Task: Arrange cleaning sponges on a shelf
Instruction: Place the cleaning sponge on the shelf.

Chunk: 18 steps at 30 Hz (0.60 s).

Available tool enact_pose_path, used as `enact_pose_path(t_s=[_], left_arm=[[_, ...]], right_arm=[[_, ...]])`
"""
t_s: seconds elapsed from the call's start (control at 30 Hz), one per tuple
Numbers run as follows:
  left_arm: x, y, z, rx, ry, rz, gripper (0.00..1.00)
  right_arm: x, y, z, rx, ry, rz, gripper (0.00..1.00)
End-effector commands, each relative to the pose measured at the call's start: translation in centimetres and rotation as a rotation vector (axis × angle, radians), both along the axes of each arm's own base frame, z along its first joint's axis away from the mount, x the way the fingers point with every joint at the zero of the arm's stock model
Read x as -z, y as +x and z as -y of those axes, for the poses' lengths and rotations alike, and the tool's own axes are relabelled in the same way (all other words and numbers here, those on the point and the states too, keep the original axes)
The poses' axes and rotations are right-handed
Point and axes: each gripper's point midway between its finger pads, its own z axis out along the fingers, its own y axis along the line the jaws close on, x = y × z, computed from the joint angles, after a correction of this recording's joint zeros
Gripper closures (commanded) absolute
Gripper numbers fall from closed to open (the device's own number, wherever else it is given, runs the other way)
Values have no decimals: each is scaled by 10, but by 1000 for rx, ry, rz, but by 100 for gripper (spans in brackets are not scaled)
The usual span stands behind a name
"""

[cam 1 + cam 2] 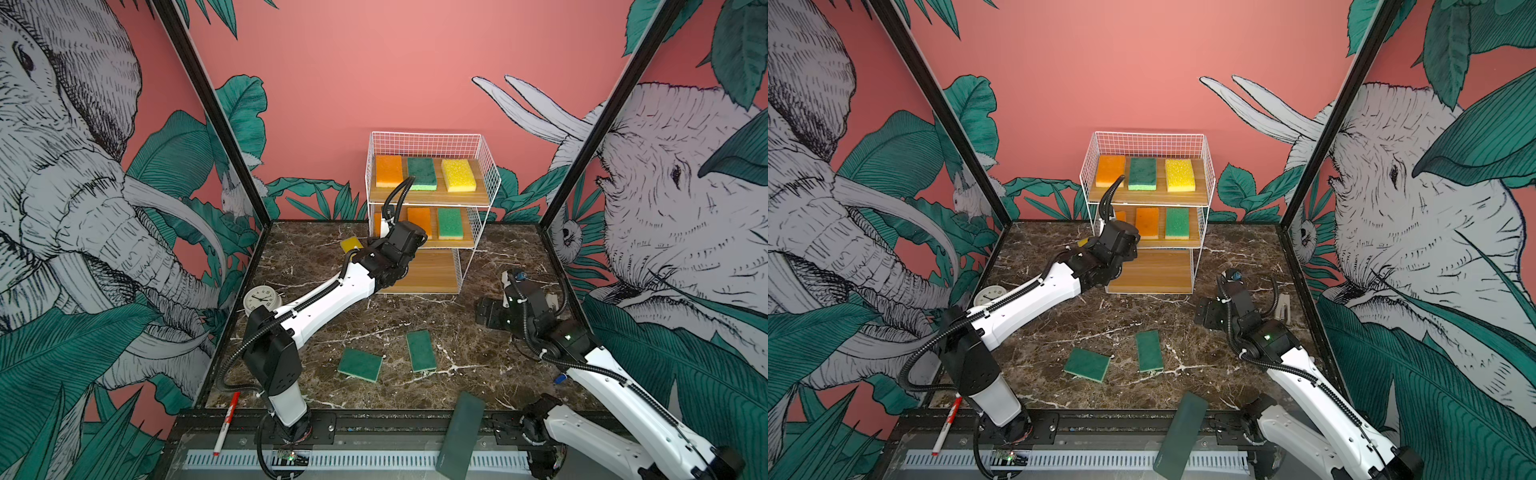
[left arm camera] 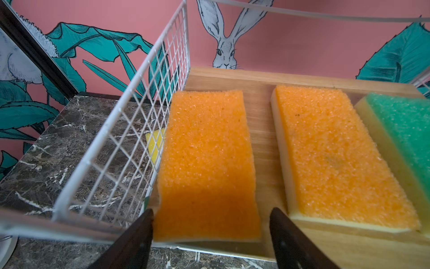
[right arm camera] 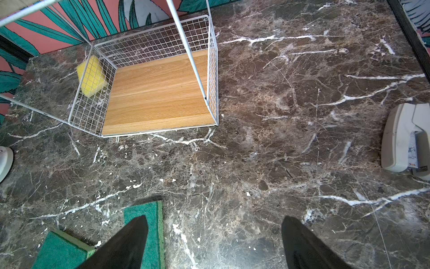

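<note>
1. Left wrist view: the left hand (image 2: 211, 210) stands spread astride the near end of an orange sponge (image 2: 207, 163) lying on the middle board of the shelf (image 2: 263, 139), just beside a second orange sponge (image 2: 337, 158).
2. On the table (image 1: 415, 316), lower centre in both top views, lie one green sponge (image 1: 360, 364) and a second green sponge (image 1: 421, 351).
3. The right hand (image 3: 214, 217) hangs spread and empty above the table.

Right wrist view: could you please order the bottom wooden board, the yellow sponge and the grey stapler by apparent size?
1. bottom wooden board, clearly the largest.
2. grey stapler, cut off by the picture's edge and probably nearer the camera, so its lead over the sponge is unsure.
3. yellow sponge, the smallest as it looks here.
</note>
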Motion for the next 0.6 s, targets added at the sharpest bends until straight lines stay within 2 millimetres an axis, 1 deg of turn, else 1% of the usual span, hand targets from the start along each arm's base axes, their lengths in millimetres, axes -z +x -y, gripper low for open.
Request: enact_pose_path(t_s=[0.0,0.3,0.5,0.57], left_arm=[[-16,-2,-8,-31,-31,23,20],[-27,-11,-9,2,-93,31,19],[-41,-24,-14,9,-104,59,19],[-42,-30,-16,6,-95,59,19]], right_arm=[[-11,3,0,12,31,34,8],[-9,1,0,12,38,30,8],[-9,2,-3,6,46,28,8],[-7,1,-2,9,42,25,8]])
